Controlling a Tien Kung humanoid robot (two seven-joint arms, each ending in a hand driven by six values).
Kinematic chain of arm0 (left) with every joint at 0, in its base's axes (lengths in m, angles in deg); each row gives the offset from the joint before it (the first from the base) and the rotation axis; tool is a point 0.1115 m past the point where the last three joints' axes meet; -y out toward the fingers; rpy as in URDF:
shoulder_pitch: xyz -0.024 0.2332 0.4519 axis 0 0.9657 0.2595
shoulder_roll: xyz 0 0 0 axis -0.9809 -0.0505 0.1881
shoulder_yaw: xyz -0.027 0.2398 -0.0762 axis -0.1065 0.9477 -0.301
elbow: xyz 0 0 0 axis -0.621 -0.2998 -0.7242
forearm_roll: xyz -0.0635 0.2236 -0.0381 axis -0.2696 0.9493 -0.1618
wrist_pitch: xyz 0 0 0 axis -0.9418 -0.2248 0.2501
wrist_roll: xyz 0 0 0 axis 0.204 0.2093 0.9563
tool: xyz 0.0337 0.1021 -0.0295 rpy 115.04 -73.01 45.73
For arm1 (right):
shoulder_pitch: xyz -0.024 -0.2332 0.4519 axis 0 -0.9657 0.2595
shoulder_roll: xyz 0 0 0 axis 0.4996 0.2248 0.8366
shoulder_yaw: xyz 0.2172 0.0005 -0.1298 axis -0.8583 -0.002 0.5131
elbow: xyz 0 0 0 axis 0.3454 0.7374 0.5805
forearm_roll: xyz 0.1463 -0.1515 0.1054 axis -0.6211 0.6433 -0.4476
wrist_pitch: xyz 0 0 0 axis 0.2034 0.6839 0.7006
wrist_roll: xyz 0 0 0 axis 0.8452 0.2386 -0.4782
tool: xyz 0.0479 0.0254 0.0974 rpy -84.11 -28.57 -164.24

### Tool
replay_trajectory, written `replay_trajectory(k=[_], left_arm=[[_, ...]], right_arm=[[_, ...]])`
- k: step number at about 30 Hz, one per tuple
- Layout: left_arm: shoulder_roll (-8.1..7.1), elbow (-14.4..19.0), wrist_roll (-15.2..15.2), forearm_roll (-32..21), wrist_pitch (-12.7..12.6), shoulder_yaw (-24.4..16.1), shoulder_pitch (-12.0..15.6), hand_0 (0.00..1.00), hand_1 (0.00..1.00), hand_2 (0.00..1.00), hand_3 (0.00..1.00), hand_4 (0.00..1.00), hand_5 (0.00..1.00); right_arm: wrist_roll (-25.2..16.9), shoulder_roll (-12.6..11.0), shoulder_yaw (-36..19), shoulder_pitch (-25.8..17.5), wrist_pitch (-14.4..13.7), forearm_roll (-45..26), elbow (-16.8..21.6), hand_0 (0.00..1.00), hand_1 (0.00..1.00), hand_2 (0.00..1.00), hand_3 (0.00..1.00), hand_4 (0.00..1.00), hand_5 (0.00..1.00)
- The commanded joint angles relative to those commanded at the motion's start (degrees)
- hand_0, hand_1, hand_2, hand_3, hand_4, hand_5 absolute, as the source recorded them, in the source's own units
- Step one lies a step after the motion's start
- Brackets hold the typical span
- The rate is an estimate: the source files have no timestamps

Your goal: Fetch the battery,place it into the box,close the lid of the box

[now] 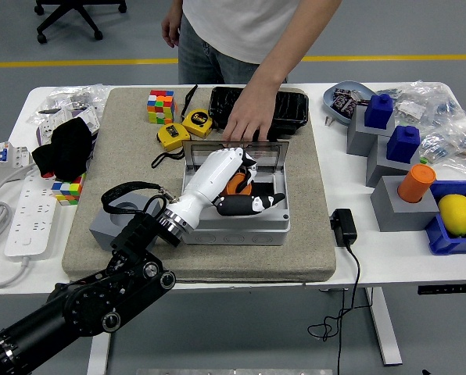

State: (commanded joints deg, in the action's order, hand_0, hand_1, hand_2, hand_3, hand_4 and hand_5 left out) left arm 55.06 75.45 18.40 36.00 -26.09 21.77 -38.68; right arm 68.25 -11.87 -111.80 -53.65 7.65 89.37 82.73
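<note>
A grey box (237, 226) sits on the beige mat, its clear lid (268, 155) standing open at the back. My left hand (241, 187), white with black fingertips, reaches over the box's inside and is shut on an orange battery (234, 184). The battery hangs just above the box's dark floor. A person's hand (247, 121) rests on the top edge of the lid and holds it up. My right hand is not in view.
Two yellow tape measures (183, 129), a Rubik's cube (160, 106) and a black case (284, 105) lie behind the box. A grey block (112, 226) sits left of my forearm. A black adapter (342, 226) and blue and grey stands (393, 148) fill the right side.
</note>
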Motion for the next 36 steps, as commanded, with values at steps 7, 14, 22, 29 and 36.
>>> replay_trajectory(k=[7,14,22,29,36], left_arm=[[0.09,-1.9,-0.98,-1.39,-1.03,1.22,-0.51,0.053,0.002,0.022,0.002,0.881,0.415],[0.28,-2.59,-1.46,-0.9,-1.38,0.36,-0.47,0.069,0.002,0.034,0.008,0.896,0.448],[0.19,-1.8,-2.17,0.43,-0.83,-0.48,-0.36,0.15,0.113,0.148,0.118,0.896,0.434],[0.18,-1.87,-1.89,1.62,0.9,-0.72,-0.27,0.226,0.397,0.366,0.374,0.906,0.451],[0.15,-1.57,-1.69,2.04,1.5,-0.82,-0.21,0.243,0.429,0.409,0.412,0.911,0.458]], right_arm=[[-0.03,-0.08,0.05,0.05,-0.01,-0.04,0.0,0.782,0.706,0.717,0.748,0.998,0.998],[0.02,-0.03,-0.05,-0.08,0.02,0.1,0.0,0.781,0.705,0.717,0.747,0.998,0.998],[-0.01,-0.04,-0.09,-0.04,0.01,0.1,0.0,0.782,0.706,0.717,0.748,0.998,0.998],[-0.04,-0.04,-0.13,-0.06,0.01,0.13,0.0,0.781,0.705,0.717,0.748,0.998,0.998],[0.03,-0.02,-0.13,-0.16,0.03,0.17,0.0,0.782,0.706,0.717,0.748,0.998,0.998]])
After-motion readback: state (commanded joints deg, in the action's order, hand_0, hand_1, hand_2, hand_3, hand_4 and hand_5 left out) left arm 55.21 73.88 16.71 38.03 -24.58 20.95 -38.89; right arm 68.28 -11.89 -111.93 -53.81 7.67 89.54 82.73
